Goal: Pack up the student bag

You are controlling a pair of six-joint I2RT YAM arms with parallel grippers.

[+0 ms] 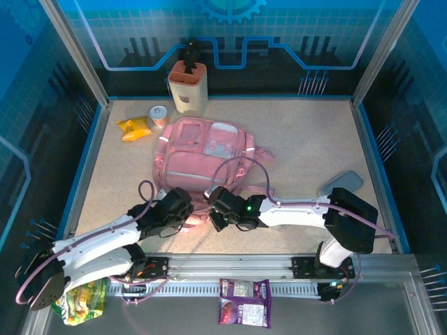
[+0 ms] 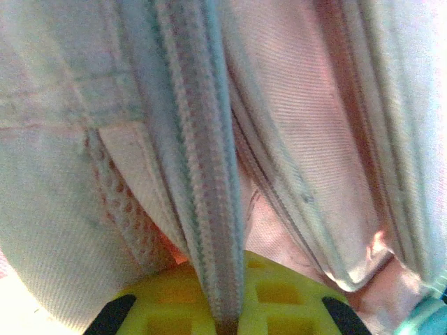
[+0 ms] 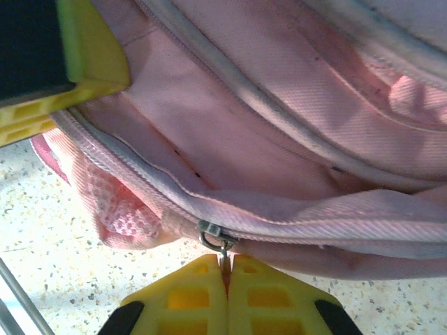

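We note the bag's point(image 1: 202, 146) near edge hidden under both wrists; left gripper point(image 2: 225, 310) clamped on its zip strip point(image 2: 199, 174); right gripper point(image 3: 225, 287) pinched tight on the zip pull point(image 3: 218, 241).

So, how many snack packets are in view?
3: a yellow packet left of the student bag; a green packet and a purple packet beyond the table's near edge. Others may be hidden.

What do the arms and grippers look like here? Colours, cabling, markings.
Left arm and right arm: white link shells, black joint housings, a lilac cable looping outside each. Green light on the right wrist. Left gripper and right gripper: yellow moulded fingers with square recesses, black parts at the base. No legible markings.
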